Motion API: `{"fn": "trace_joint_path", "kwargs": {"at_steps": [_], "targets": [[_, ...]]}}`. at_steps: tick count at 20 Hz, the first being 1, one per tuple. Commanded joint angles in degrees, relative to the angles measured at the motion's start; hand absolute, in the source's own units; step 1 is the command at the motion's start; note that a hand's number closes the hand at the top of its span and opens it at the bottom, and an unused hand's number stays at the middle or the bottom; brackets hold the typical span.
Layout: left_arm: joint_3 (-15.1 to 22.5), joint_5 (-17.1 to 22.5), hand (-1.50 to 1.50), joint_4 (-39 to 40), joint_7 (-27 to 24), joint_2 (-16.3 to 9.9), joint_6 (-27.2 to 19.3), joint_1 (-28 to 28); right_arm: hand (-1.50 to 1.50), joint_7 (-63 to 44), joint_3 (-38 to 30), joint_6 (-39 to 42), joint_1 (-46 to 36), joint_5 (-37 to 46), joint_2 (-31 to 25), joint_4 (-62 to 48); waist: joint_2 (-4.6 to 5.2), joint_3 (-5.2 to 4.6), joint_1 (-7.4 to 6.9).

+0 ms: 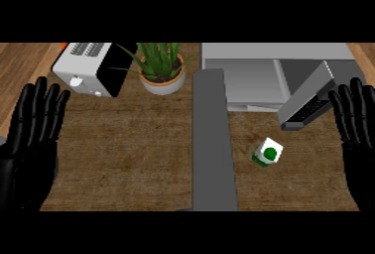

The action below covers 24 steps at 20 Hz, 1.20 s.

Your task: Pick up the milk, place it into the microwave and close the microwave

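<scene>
While both black hands, left hand (33, 124) and right hand (356, 119), rest open at the frame's edges, nothing is done: the white-and-green milk carton (267, 153) stands untouched on the brown counter (124, 149) at lower right, below the open grey microwave (256, 74).

The desk (124, 158) looks like dark, rough-grained wood, matt. At one o'clock the microwave (249, 79) has a smooth grey metal look. The milk (267, 153) carton seems coated paper (white and green). Both hands, left hand (33, 124) and right hand (355, 119), are glossy black plastic.
</scene>
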State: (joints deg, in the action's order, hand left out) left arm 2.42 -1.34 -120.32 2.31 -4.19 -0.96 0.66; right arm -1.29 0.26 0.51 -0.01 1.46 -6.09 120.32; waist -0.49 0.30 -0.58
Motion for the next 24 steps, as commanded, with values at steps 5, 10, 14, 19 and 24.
{"fn": "trace_joint_path", "kwargs": {"at_steps": [5,10,14,19,24], "targets": [[-5.62,5.68,-1.5,8.09,-4.29,-4.11,6.5,5.12,-1.5,-0.95,3.02,-6.75,-4.99,9.45,3.88,-4.78,0.55,-0.33,0.68],[-6.64,9.82,-1.5,8.28,-0.59,-1.98,5.8,1.89,-1.5,-3.06,3.24,-12.61,-8.4,1.35,6.02,-9.38,0.5,-0.3,0.42],[-4.08,6.26,-1.5,7.92,-0.97,0.84,2.95,1.57,-1.5,-0.3,2.75,-13.39,-7.38,1.19,6.06,-12.29,0.5,-0.29,0.56],[-5.27,9.23,-1.5,3.44,-2.6,-1.06,7.89,-6.29,-1.5,-2.0,2.21,-15.03,-10.2,2.81,5.12,-16.84,0.47,-0.31,0.35],[-5.07,8.65,-1.5,1.92,0.2,-0.56,6.43,-3.86,-1.5,7.76,2.52,-15.49,-5.76,0.5,6.05,-24.21,0.53,-0.29,0.44]]}}
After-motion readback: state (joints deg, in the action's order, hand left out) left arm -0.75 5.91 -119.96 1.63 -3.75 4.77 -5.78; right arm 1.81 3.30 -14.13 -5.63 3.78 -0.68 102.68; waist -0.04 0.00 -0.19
